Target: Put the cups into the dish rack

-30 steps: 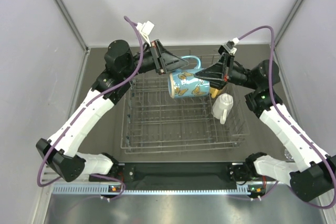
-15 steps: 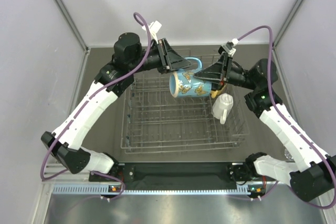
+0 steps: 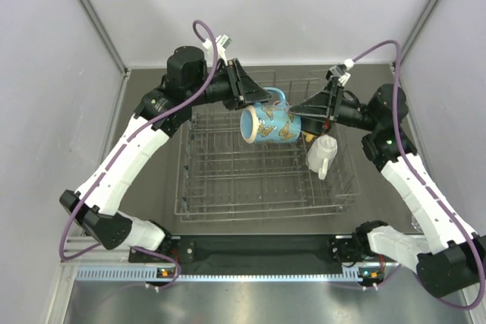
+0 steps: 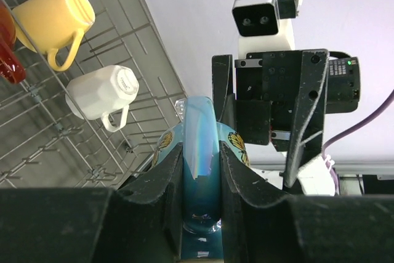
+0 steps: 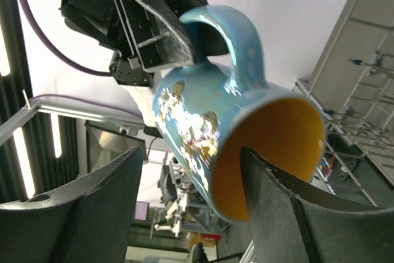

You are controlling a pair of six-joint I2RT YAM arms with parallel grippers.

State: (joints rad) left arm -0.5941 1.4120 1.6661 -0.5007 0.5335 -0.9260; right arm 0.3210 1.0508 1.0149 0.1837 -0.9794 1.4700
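Observation:
The blue mug [image 3: 270, 124] with tan butterflies hangs on its side above the back of the dish rack [image 3: 228, 180]. My left gripper [image 3: 265, 99] is shut on its handle [image 4: 202, 146], which fills the gap between the fingers. My right gripper [image 3: 298, 116] is open at the mug's mouth. In the right wrist view one finger [image 5: 277, 195] reaches inside the yellow-lined rim of the mug [image 5: 203, 109], and the other finger [image 5: 104, 201] stands clear of the outer wall. A white mug [image 3: 322, 154], a yellow mug [image 4: 53, 10] and a red cup [image 4: 6, 60] lie in the rack [image 4: 117, 35].
The rack's raised wire sides [image 3: 338, 187] run under the right arm. Grey walls [image 3: 68, 73] close in both sides and the back. A black bar [image 3: 258, 248] with the arm bases lies along the near edge.
My right gripper has opened and let go of the mug's rim, and that arm has drawn back a little to the right. The left arm, still holding the handle, has lowered the mug slightly.

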